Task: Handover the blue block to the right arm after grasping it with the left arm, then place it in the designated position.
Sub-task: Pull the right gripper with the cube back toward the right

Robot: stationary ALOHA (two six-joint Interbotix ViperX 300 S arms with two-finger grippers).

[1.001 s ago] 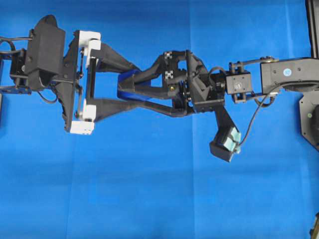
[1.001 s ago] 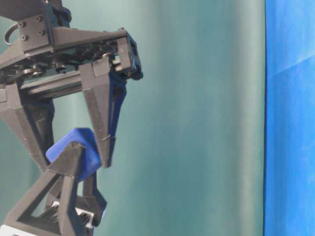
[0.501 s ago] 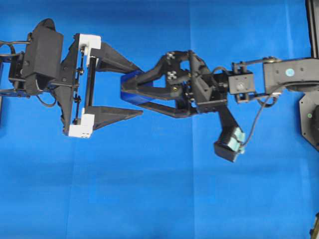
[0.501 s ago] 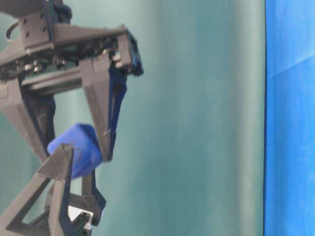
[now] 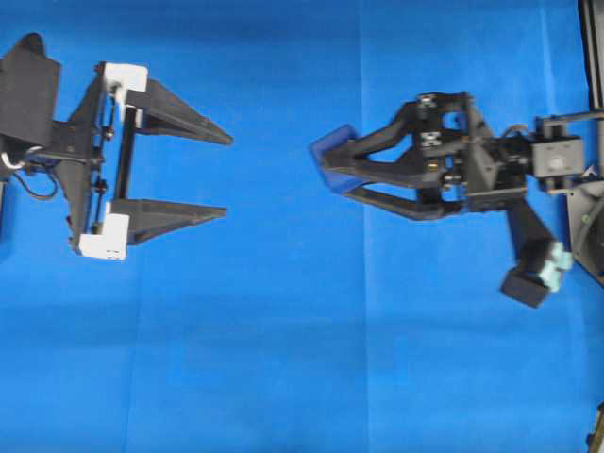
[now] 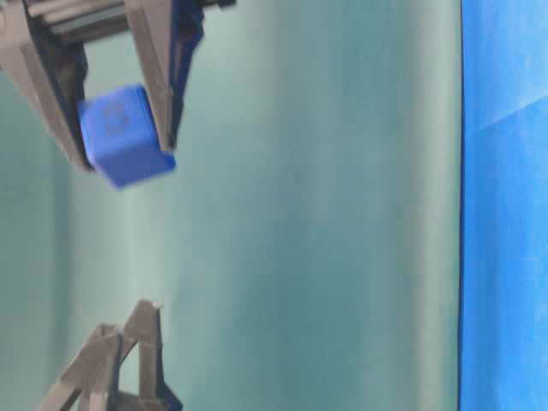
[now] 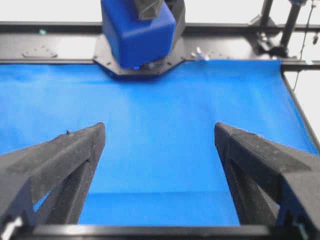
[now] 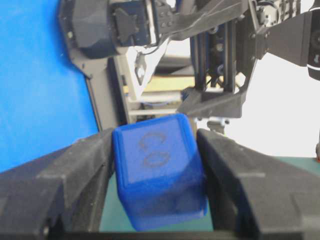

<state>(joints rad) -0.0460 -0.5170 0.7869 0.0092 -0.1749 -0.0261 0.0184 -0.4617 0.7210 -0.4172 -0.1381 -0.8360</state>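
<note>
The blue block point(image 5: 332, 147) hangs above the cloth, pinched between the fingertips of the all-black right gripper point(image 5: 336, 174), which is shut on it. From the right wrist the block point(image 8: 157, 170) fills the gap between both fingers and shows a faint ringed mark. At table level it point(image 6: 124, 133) sits high at the left, tilted. My left gripper point(image 5: 228, 176), with white brackets, stands wide open and empty well to the left. Its wrist view shows the block point(image 7: 140, 32) far ahead of the spread fingers point(image 7: 75, 150). I see no marked designated position.
Bright blue cloth point(image 5: 302, 359) covers the whole table. A black frame post point(image 5: 591, 47) runs along the right edge. The right arm's wrist camera point(image 5: 536, 271) juts out below its gripper. A dark rail point(image 7: 50, 47) borders the far side.
The left gripper has opened fully, let go of the block and drawn back to the left. The right gripper has pulled away to the right with the block in it.
</note>
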